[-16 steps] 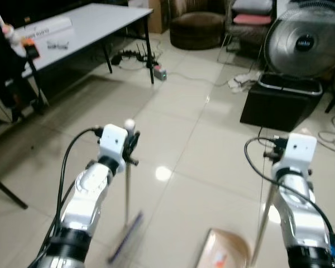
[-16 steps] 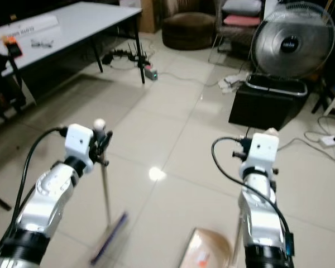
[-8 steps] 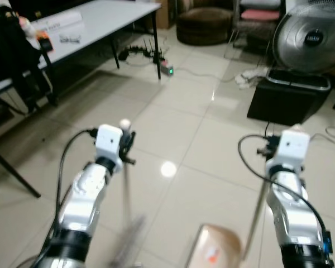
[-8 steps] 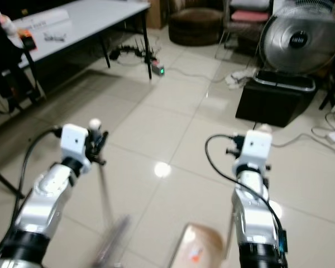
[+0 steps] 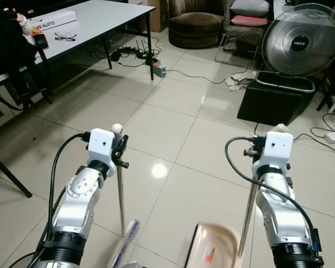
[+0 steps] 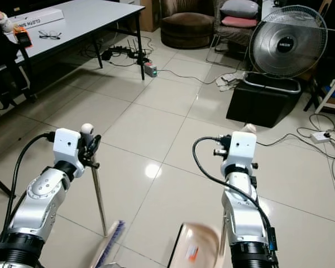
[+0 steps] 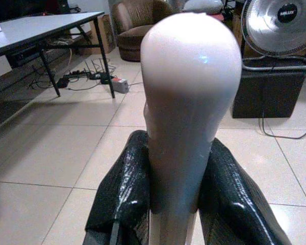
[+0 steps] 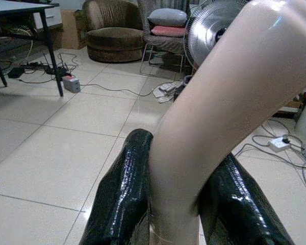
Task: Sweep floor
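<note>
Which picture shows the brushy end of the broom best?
The right eye view shows the broom head best: its purple bristles sit on the floor under the left gripper. The left eye view cuts it at the edge. The left wrist view shows the handle's rounded top instead.

Glossy tiled floor [image 5: 173,111], metal broom pole [image 5: 120,198], smooth plastic handle cap [image 7: 191,66]

Left tool [image 5: 119,152] clamped on broom [image 5: 120,190] handle just under its white knob, pole near vertical, bristles [image 5: 127,249] on the tile floor [image 5: 173,120]. Right tool [image 5: 261,152] grips the dustpan [image 5: 213,251] pole; pan sits low between the arms, beside the bristles. Beyond: grey desk [image 5: 100,17] far left with glasses [image 5: 64,37], fan [image 5: 297,40] over a black box [image 5: 274,98], brown armchair [image 5: 201,23].
</note>
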Available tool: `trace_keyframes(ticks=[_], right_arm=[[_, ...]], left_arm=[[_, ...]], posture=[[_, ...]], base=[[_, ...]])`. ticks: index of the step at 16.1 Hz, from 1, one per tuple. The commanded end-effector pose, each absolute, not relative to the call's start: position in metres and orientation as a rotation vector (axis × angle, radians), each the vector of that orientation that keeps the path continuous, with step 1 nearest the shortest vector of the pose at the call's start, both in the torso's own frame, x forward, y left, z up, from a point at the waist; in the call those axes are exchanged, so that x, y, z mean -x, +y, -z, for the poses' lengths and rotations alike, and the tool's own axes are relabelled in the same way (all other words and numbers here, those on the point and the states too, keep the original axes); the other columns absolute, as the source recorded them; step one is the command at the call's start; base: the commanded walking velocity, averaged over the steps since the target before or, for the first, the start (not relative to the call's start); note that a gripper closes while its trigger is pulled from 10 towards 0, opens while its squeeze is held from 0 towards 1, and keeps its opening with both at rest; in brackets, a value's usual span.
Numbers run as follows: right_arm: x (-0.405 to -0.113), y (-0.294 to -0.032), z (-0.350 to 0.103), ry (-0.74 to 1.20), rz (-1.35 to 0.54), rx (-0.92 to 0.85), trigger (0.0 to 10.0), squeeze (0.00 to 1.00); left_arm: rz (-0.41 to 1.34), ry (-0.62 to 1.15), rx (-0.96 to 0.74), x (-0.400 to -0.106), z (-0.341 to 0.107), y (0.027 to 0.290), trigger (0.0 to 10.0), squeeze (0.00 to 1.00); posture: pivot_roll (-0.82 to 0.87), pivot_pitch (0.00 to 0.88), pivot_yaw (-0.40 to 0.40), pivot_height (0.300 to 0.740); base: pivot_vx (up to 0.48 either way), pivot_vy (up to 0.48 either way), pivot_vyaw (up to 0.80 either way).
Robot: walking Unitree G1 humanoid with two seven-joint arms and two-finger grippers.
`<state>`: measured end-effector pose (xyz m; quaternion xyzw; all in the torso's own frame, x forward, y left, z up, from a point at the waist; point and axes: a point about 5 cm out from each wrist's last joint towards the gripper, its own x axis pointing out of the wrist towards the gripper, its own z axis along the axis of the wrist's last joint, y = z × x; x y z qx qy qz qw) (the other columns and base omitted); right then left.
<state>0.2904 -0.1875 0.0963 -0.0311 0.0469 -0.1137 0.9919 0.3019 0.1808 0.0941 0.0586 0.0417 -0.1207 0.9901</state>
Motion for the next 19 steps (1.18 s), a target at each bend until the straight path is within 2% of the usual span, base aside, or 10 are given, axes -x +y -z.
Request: trace_keyframes(ticks=[1,6,19], right_arm=[[-0.2909,-0.1883,-0.1005,0.074,0.232,0.044,10.0,0.00],[-0.2907,-0.1876,-0.0988,0.080,0.233,0.035,10.0,0.00],[-0.2911,-0.1882,-0.0978,0.090,0.233,0.019,10.0,0.00]], left_arm=[[0.264,0.041,-0.135,-0.3053,-0.1062,0.1767,10.0,0.00],[0.280,0.045,-0.138,-0.3058,-0.1067,0.1743,10.0,0.00],[0.292,0.051,-0.129,-0.3053,-0.1056,0.1727,10.0,0.00]], posture=[[-0.04,0.000,0.031,0.740],[-0.04,0.000,0.032,0.740],[-0.05,0.000,0.029,0.740]], base=[[0.000,0.000,0.00],[0.000,0.000,0.00],[-0.318,0.000,0.00]])
